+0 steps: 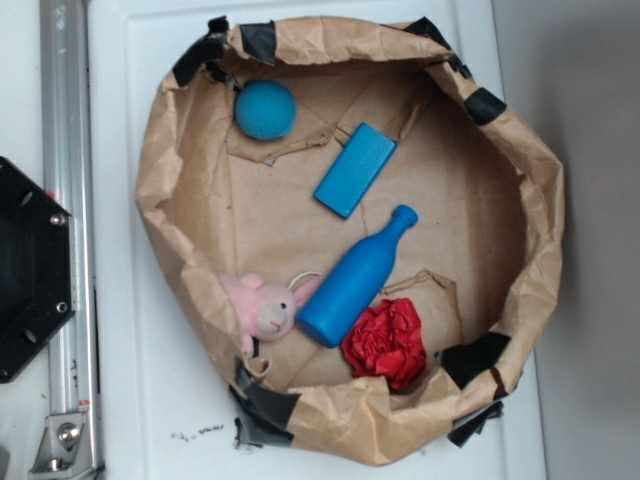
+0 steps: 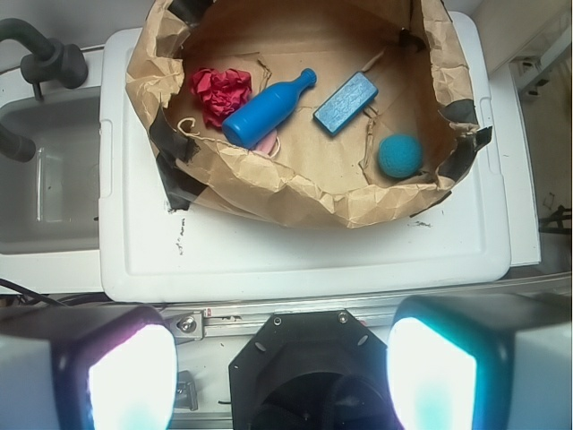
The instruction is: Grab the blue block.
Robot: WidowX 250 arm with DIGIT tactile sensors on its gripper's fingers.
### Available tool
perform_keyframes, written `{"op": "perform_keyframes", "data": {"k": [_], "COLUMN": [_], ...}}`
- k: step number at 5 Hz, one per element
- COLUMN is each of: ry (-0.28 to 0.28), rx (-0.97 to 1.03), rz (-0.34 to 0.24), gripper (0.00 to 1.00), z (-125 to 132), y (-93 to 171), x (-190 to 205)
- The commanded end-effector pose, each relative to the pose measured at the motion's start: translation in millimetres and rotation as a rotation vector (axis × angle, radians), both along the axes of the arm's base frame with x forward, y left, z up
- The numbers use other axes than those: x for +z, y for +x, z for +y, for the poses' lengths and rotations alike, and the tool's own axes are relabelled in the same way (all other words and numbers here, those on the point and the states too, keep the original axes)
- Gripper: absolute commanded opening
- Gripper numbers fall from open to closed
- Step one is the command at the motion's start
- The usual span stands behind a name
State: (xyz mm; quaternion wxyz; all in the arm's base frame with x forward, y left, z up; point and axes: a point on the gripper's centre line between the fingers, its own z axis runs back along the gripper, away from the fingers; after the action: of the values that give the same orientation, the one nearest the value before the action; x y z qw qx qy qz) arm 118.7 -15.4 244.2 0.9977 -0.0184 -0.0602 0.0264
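The blue block (image 1: 355, 169) lies flat inside a crumpled brown paper nest (image 1: 170, 190), between the teal ball (image 1: 266, 109) and the blue bottle (image 1: 354, 281). In the wrist view the blue block (image 2: 346, 102) shows far ahead, right of the bottle (image 2: 268, 109) and up-left of the ball (image 2: 399, 155). My gripper (image 2: 282, 376) is open, its two fingers wide apart, well back from the nest over the black robot base (image 2: 309, 376). Nothing is between the fingers. The gripper does not show in the exterior view.
A pink plush rabbit (image 1: 263, 306) and a red crumpled ball (image 1: 386, 341) lie beside the bottle. The nest has raised paper walls with black tape (image 1: 265, 405). It sits on a white lid (image 2: 295, 255). A metal rail (image 1: 68, 230) and a grey bin (image 2: 45, 179) flank it.
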Motion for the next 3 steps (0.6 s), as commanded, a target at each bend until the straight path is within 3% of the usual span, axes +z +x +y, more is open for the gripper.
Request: {"op": "perform_keyframes", "data": {"k": [1, 2, 3], "ry": [0.0, 0.051, 0.048], "rx": [0.0, 0.196, 0.406], "rz": [0.0, -0.042, -0.045], "gripper": [1.0, 1.0, 1.0], "z": [0.0, 20.0, 36.0], "y": [0.0, 50.0, 94.9], "x": [0.0, -33.0, -68.4]}}
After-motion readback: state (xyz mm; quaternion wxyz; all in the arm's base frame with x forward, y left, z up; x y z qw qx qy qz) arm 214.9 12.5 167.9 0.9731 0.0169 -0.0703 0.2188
